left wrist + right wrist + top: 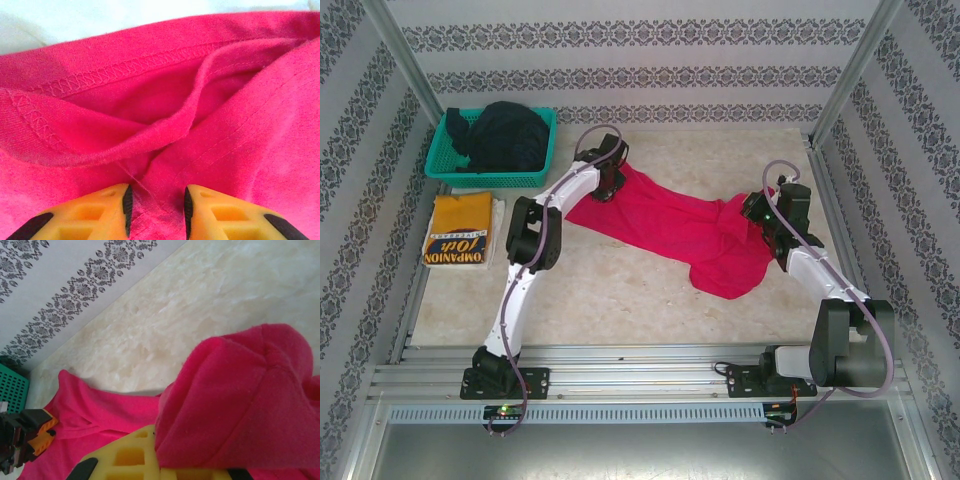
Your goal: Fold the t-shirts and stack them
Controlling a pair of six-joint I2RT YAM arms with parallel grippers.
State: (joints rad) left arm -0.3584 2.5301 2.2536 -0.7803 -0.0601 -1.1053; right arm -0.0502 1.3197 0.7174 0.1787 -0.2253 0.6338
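Observation:
A bright red t-shirt [670,228] lies stretched across the middle of the table between my two grippers. My left gripper [609,184] is down on its far-left end. In the left wrist view the fingertips [156,194] stand apart, with rumpled red cloth and a stitched hem [125,65] lying between and ahead of them. My right gripper [761,214] is shut on the shirt's right end, and a bunch of red cloth [235,400] is draped over its yellow fingers [131,456]. A folded mustard-yellow t-shirt [458,228] with black lettering lies at the left edge. Dark t-shirts [505,135] sit in the basket.
The teal mesh basket [442,160] stands at the back left corner. Patterned walls enclose the table on three sides. Bare marble tabletop [620,300] stretches in front of the red shirt. The left gripper [30,435] is at the lower left of the right wrist view.

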